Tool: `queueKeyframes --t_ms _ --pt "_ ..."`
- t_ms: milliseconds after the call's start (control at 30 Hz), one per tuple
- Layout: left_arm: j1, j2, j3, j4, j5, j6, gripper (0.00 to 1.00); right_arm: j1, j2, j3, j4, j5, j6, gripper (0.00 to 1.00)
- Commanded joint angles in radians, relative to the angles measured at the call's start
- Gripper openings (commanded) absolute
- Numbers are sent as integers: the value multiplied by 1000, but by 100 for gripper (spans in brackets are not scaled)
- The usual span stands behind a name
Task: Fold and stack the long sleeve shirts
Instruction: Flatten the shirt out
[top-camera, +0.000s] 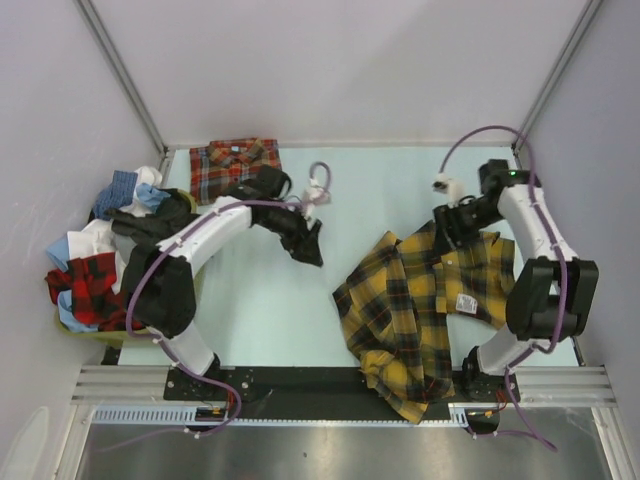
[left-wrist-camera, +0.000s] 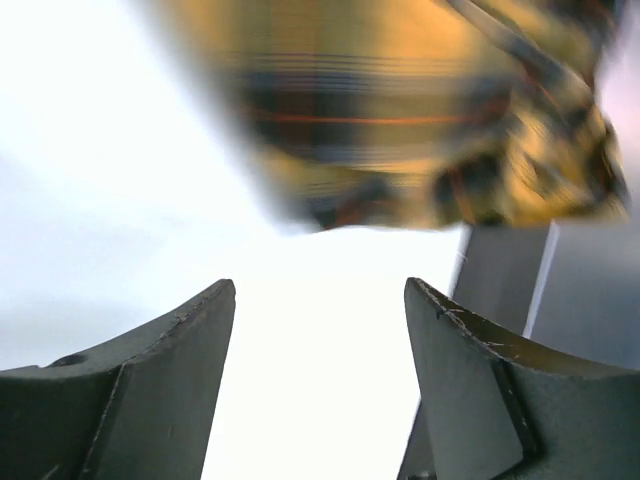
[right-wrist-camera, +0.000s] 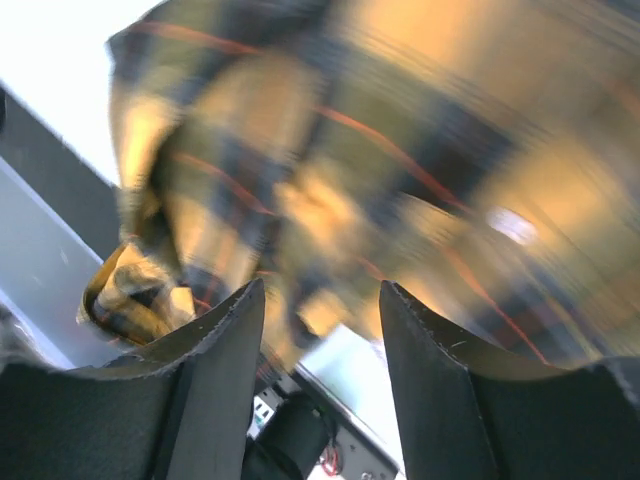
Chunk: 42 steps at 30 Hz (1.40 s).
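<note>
Left gripper (top-camera: 312, 252) (left-wrist-camera: 320, 290): jaws wide apart, nothing between them. It hangs over bare table (top-camera: 270, 310) left of centre, pointing toward the yellow shirt (top-camera: 410, 310) (left-wrist-camera: 420, 120), which is a blur ahead in the left wrist view. No contact with it.

Right gripper (top-camera: 455, 228) (right-wrist-camera: 320, 290): fingers (right-wrist-camera: 220, 380) parted, hovering above the far part of the yellow shirt (right-wrist-camera: 400, 170). Blurred yellow cloth lies well below the tips, with nothing in the gap. It is neither pinching the cloth nor against it.

Yellow shirt: right of centre, rumpled and unfolded. Its far right part lies spread on the table below the right gripper. The inside is showing, with a white tag (top-camera: 466, 302) facing up. Near hem spills over the black rail (top-camera: 300, 380) at the near edge of the table.

Red shirt (top-camera: 234, 165): folded flat, collar up, at the far edge on the left, well apart from the yellow one. The left arm's dark wrist sits over its near right corner in the top view; touching or not, can't tell.

Further left: a pile (top-camera: 95, 275) of mixed clothes, red plaid, blue, white and black, heaped in a bin (top-camera: 100, 337) beside the table's left edge.
</note>
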Motion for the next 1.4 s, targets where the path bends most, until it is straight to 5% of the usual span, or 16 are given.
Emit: queueKeyframes --t_ms 0,200,500,567,633,700,900,1067,1133,1167,1200,1267,1367 --pt "141 -66 -75 265 28 -299 74 229 -157 -115 144 -19 72 53" --pt "158 -74 -83 390 -1 -411 75 337 -95 -259 300 -10 233 48" --pt "120 -65 -109 472 -38 -460 82 354 24 -343 426 -19 379 58" --pt "74 -43 -124 494 -46 -478 83 354 49 -333 430 -74 393 51" --pt "19 -28 -144 546 -49 -523 83 350 61 -302 436 -118 396 33" --pt "-14 -11 -164 636 -50 -573 84 316 70 -269 410 -151 393 0" --pt "-115 95 -195 787 -20 -730 85 146 3 -138 321 -224 369 0" --pt "-216 169 -187 900 5 -797 85 126 -88 -54 275 -241 373 0" --pt "-236 234 -152 884 16 -802 71 126 -108 -46 262 -243 372 0" --pt "-230 250 -141 864 20 -808 58 104 -120 -38 253 -241 369 0" --pt "-201 255 -133 854 14 -808 33 98 -140 -34 249 -226 366 0" --pt "-145 198 -159 903 -36 -819 5 94 -155 -18 249 -203 357 0" --pt "1 59 -153 875 -41 -773 0 101 -141 67 294 -163 360 0"
